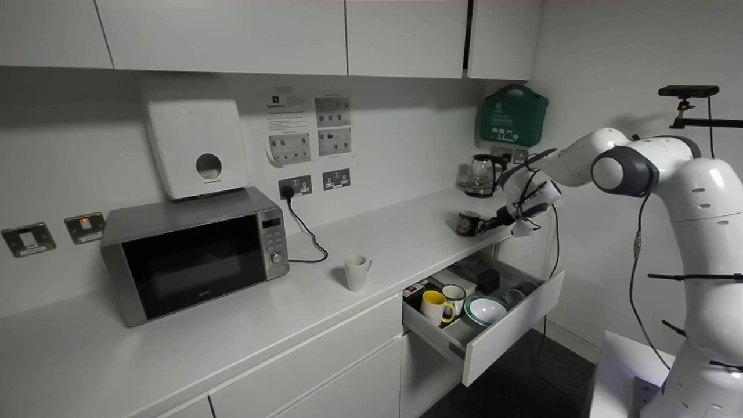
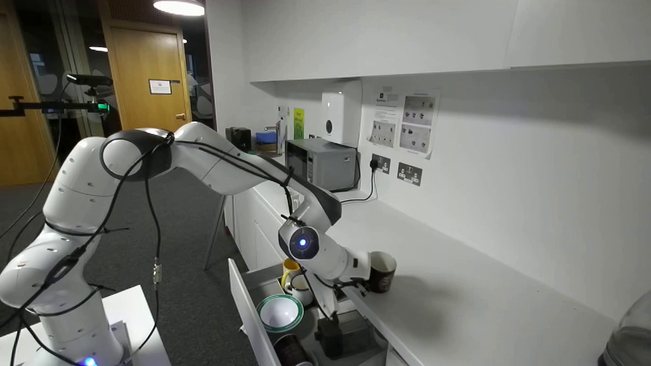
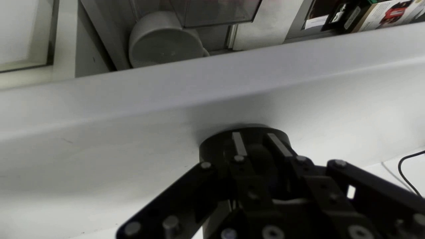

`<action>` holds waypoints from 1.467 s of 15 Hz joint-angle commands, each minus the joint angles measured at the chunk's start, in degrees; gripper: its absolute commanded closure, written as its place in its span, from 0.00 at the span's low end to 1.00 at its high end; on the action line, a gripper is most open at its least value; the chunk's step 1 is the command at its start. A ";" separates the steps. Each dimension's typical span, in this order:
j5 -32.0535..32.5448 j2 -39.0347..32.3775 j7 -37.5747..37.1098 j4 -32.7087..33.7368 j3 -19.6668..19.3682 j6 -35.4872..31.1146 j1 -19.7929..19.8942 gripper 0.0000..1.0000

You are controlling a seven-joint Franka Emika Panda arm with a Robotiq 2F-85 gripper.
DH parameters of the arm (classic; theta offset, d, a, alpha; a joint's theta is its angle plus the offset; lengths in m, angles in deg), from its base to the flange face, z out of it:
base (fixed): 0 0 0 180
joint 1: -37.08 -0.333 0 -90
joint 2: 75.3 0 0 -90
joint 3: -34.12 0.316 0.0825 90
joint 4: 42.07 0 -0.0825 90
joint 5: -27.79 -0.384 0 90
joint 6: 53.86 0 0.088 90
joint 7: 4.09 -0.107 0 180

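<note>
A dark mug with a pale inside stands upright on the white counter, close to its front edge. My gripper comes at it from the side, its jaws drawn nearly together. In the wrist view, a dark curved part that looks like the mug's handle lies between the fingers. The mug body is right beside them. In an exterior view the mug shows beside the wrist, which hides the fingers. Whether the base touches the counter fully is hard to tell.
Below the counter an open drawer holds a yellow mug, a bowl with a green rim and other cups. A glass kettle stands behind the mug. Farther along are a white mug and a microwave.
</note>
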 commanded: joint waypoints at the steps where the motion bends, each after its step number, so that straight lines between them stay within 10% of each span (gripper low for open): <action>1: -3.67 7.43 5.71 -8.79 0.34 -0.31 0.30 0.95; 22: -10.11 29.74 13.36 -28.63 -7.30 0.90 0.77 0.95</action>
